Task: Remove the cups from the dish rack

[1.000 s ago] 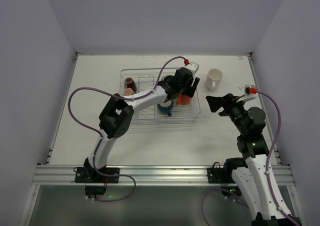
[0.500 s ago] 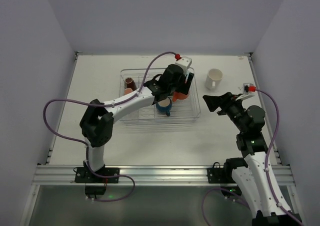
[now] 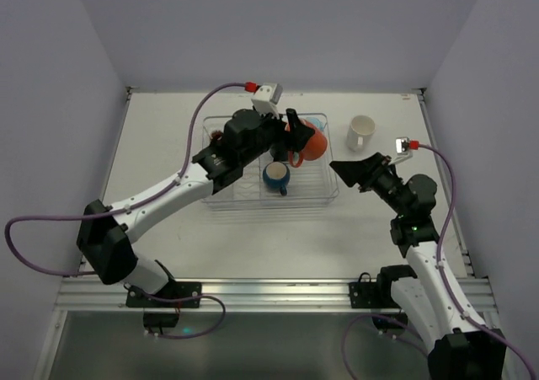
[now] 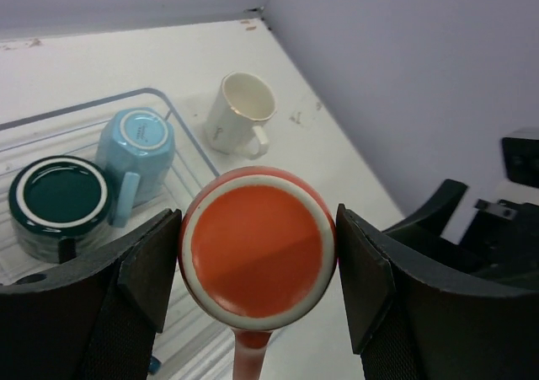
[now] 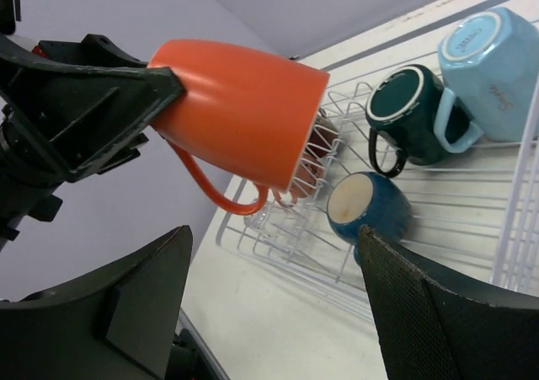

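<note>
My left gripper (image 3: 295, 136) is shut on the orange mug (image 3: 310, 142) and holds it lifted above the right part of the dish rack (image 3: 324, 196), lying sideways. In the left wrist view the mug's base (image 4: 257, 258) sits between both pads. In the rack lie a navy mug (image 3: 276, 176), a dark teal mug (image 4: 59, 199) and a light blue mug (image 4: 135, 148). A white mug (image 3: 360, 131) stands on the table right of the rack. My right gripper (image 3: 347, 171) is open and empty beside the rack's right end, facing the orange mug (image 5: 240, 110).
A brown tumbler (image 5: 314, 157) shows partly behind the orange mug's rim, among the rack's prongs. Grey walls close in the table on three sides. The left arm stretches across the rack's left half and hides it from above.
My left gripper has lifted the orange mug out of the rack and tipped it sideways; the left arm's elbow swung far left. My right gripper moved slightly left toward the rack.
</note>
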Controlling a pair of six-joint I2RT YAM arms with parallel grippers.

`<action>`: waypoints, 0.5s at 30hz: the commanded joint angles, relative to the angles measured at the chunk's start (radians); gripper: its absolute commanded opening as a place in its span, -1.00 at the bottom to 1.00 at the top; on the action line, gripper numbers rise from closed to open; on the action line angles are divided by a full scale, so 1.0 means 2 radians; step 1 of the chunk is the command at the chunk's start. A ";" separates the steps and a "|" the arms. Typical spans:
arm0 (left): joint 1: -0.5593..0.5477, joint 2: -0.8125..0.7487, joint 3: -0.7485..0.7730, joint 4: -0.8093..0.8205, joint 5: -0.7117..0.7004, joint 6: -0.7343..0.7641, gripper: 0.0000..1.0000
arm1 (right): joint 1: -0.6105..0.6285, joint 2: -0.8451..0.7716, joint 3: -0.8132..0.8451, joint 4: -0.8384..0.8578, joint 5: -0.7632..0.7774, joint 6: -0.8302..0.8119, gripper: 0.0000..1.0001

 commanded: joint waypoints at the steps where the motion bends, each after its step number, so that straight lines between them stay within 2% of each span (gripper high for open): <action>1: 0.006 -0.061 -0.033 0.133 0.050 -0.089 -0.70 | 0.004 0.010 -0.005 0.092 -0.037 0.037 0.64; 9: 0.009 -0.073 -0.057 0.186 0.117 -0.155 -0.70 | 0.036 0.058 0.009 0.189 -0.100 0.079 0.64; 15: 0.009 -0.074 -0.075 0.216 0.147 -0.185 -0.71 | 0.045 0.079 0.022 0.243 -0.101 0.096 0.57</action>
